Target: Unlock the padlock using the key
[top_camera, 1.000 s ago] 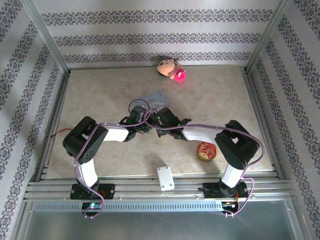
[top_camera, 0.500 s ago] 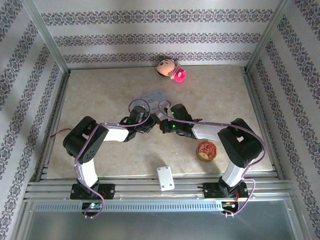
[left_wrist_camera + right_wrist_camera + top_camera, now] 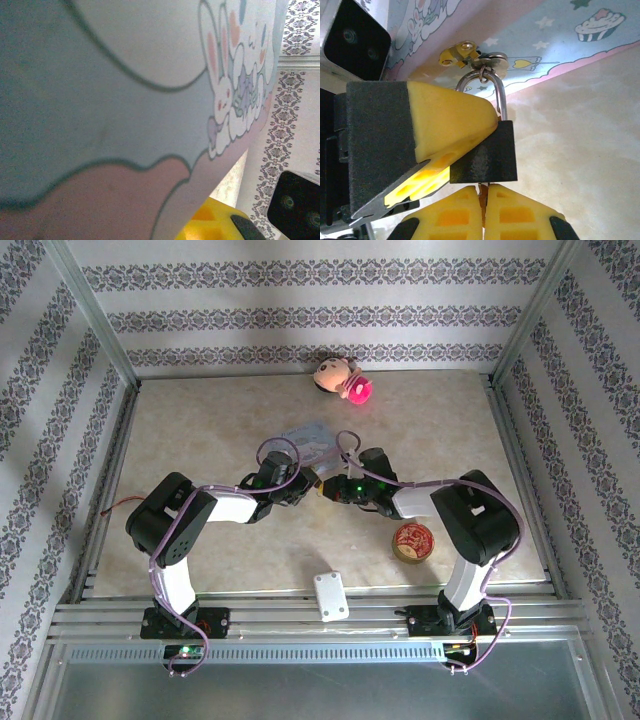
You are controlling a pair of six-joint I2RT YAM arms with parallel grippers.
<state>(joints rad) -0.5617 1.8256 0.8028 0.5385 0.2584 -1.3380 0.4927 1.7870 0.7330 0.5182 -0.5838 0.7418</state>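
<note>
The padlock is a small dark block, and its thin shackle hooks through the brass hasp of the pale-blue tin. My left gripper is shut on the padlock, and one yellow finger presses on its side. My right gripper sits just under the lock's base. It is shut on the key, a thin coppery blade whose tip meets the bottom of the lock. From above, the two grippers meet at mid-table in front of the tin.
A round red tin lies by the right arm's elbow. A white block rests at the near edge, and a doll head with a pink ball lies at the back wall. The tin's printed side is close against the left wrist camera.
The right wrist has swung round and now points left at the left gripper, bringing the key under the padlock. The left arm has stayed in place.
</note>
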